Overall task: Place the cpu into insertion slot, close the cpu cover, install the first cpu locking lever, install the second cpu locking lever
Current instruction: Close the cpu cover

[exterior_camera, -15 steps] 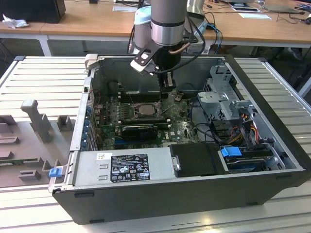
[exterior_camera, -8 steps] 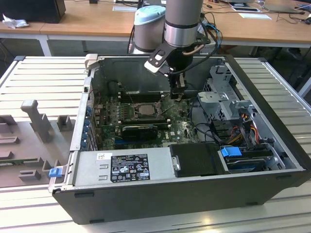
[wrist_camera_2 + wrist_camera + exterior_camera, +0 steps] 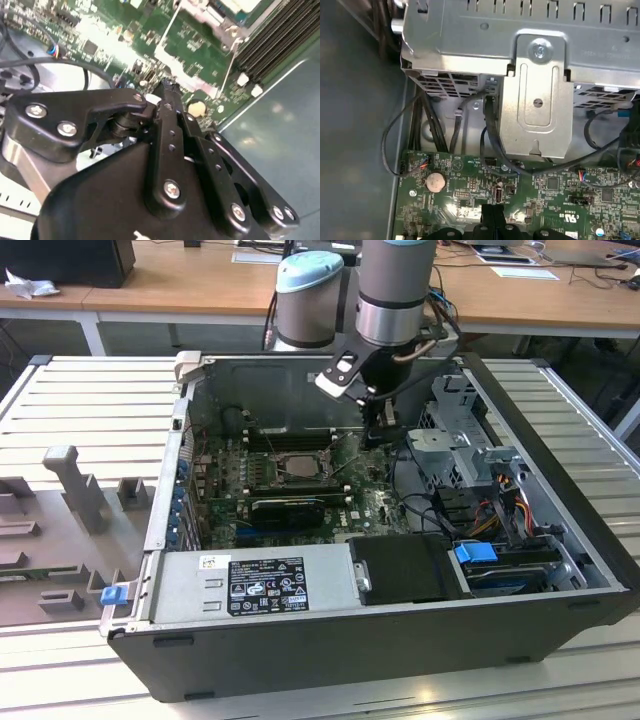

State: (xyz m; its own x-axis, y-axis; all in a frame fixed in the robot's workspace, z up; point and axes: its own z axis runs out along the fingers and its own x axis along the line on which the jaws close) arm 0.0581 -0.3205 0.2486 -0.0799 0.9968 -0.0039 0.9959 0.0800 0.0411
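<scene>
My jaws are pressed together, and I see nothing between them. My gripper (image 3: 377,437) hangs low over the motherboard (image 3: 228,480). The insertion slot (image 3: 290,466) lies near, toward the exterior view's left.

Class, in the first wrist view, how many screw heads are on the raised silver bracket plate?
1. A large screw sits at the end of the bracket farthest from the motherboard; a small hole lies mid-plate. More may be hidden behind it.
</scene>
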